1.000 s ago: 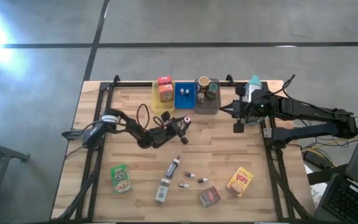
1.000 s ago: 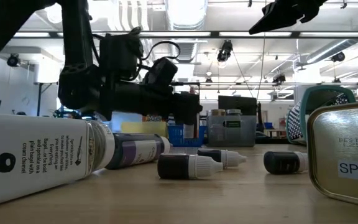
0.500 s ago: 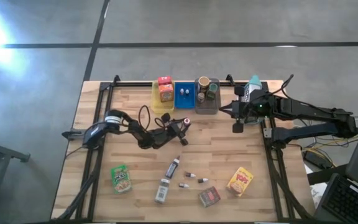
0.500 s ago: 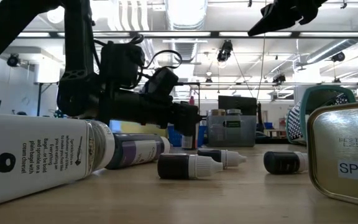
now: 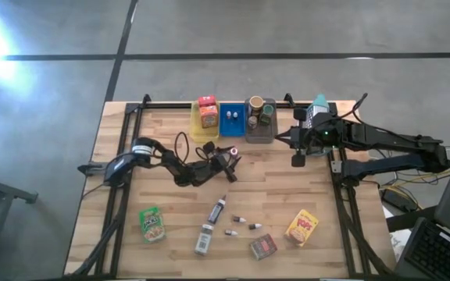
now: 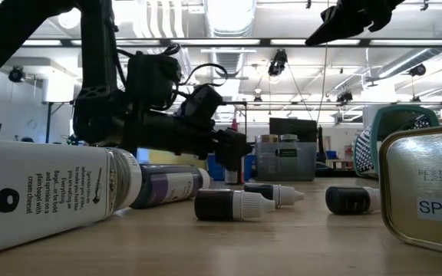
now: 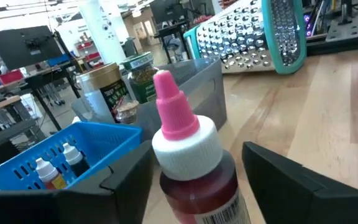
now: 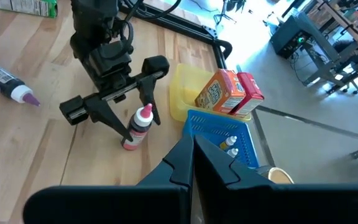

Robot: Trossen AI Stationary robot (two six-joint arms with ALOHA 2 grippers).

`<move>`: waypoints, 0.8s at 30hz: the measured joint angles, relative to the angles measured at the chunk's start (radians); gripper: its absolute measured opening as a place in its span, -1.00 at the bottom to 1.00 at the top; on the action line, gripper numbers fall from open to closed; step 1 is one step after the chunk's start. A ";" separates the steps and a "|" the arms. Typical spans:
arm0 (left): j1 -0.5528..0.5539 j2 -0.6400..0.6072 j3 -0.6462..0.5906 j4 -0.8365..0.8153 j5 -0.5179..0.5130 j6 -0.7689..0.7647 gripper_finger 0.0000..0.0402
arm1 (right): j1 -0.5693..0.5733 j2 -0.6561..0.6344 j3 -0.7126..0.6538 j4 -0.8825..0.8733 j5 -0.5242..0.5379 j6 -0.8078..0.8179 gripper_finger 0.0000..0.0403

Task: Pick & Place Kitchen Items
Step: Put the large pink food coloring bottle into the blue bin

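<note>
Pink-capped bottle (image 7: 191, 168) stands upright between the left tool (image 5: 229, 156) fingers, mid-bench just in front of the blue tray (image 5: 230, 119) at the far edge; looks light, rigid plastic, smooth label so likely slippery; grip the body below the white collar, not the nozzle; left tool fingers spread either side, contact unclear; arm low, reaching level; right tool (image 5: 298, 158) closed, parked toward the far right corner.

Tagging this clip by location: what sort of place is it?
Probably a robotics lab or workshop: a concrete floor around the wooden table, ceiling strip lights, and benches with monitors behind.
</note>
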 joint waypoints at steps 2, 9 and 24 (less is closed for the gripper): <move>-0.002 -0.012 -0.002 -0.005 0.000 0.014 0.30 | 0.000 0.000 0.000 0.000 0.000 0.008 -0.96; -0.013 -0.157 -0.022 -0.182 -0.020 0.019 0.36 | 0.000 0.000 0.000 -0.002 -0.002 0.050 -0.96; -0.020 -0.683 -0.035 -1.180 0.077 -0.470 0.36 | -0.002 0.092 0.052 -0.030 0.002 0.153 -0.78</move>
